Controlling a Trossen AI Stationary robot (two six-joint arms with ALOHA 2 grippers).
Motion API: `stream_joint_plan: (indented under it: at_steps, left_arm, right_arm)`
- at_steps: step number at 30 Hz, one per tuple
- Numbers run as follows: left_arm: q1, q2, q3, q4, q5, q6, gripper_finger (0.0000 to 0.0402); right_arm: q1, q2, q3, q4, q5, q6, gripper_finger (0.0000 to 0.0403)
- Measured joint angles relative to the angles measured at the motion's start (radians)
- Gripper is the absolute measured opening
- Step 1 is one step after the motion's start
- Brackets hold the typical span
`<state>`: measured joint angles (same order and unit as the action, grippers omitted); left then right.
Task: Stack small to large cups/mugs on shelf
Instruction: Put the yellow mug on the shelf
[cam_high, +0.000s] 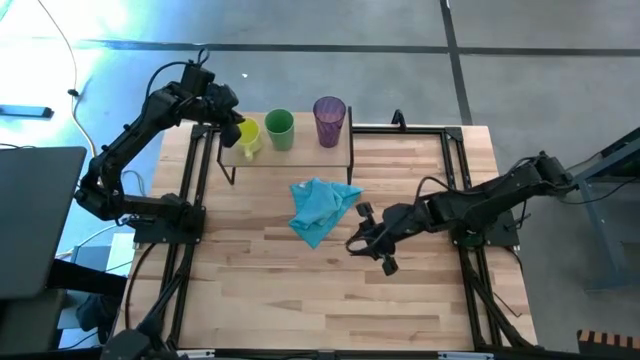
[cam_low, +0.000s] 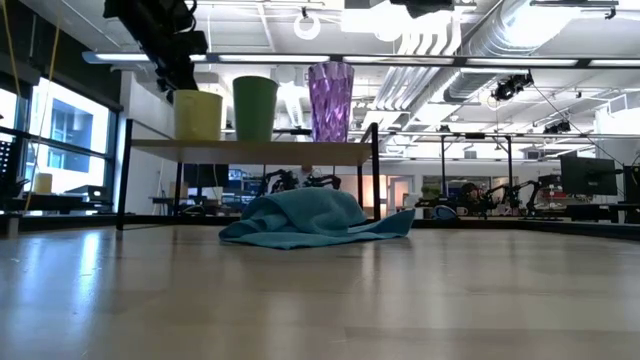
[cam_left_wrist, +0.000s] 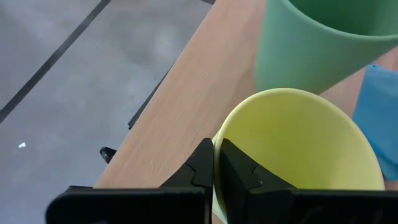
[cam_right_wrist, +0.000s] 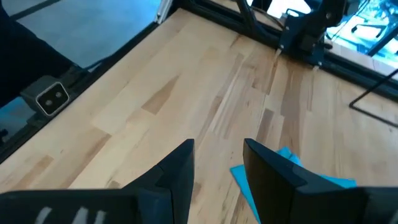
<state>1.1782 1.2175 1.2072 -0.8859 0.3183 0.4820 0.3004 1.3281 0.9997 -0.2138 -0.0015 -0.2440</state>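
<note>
Left claw (cam_left_wrist: 214, 163) is clamped on the rim of the yellow mug (cam_high: 248, 136), upper left of the high view, on the shelf (cam_high: 300, 155). Beside it stand the green cup (cam_high: 279, 129), then the purple ribbed tumbler (cam_high: 329, 120). Right claw (cam_high: 372, 250), fingers apart and empty, hovers over the counter (cam_high: 300, 290) right of centre, beside the blue cloth (cam_high: 318, 208).

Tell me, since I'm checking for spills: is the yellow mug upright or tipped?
Upright. The yellow mug stands level on the shelf, mouth up, with the left gripper shut on its rim.
</note>
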Motion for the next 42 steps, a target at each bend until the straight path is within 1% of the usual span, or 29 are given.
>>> stream_joint_plan:
  at_steps: [7,11,21,29,38,42]
  left_arm:
    - [0.000,0.000,0.000,0.010,-0.027,-0.016,0.0000]
    - [0.000,0.007,0.000,0.007,-0.046,-0.019,0.0000]
    - [-0.001,0.010,-0.009,0.010,-0.057,-0.026,0.0001]
    - [-0.001,0.011,-0.012,0.019,-0.066,-0.037,0.0014]
    - [-0.001,0.011,-0.012,0.023,-0.075,-0.048,0.0004]
    - [-0.001,0.011,-0.012,0.022,-0.095,-0.050,0.0012]
  right_arm:
    - [-0.029,0.011,0.000,0.000,-0.052,0.000,0.0128]
    - [-0.028,0.011,0.000,0.000,-0.055,0.000,0.0128]
    - [-0.025,0.011,0.000,0.000,-0.056,0.011,0.0128]
    - [-0.025,0.011,0.000,0.000,-0.056,0.019,0.0128]
    - [-0.025,0.011,0.000,0.000,-0.056,0.019,0.0128]
    - [-0.025,0.011,0.000,0.000,-0.062,0.019,0.0128]
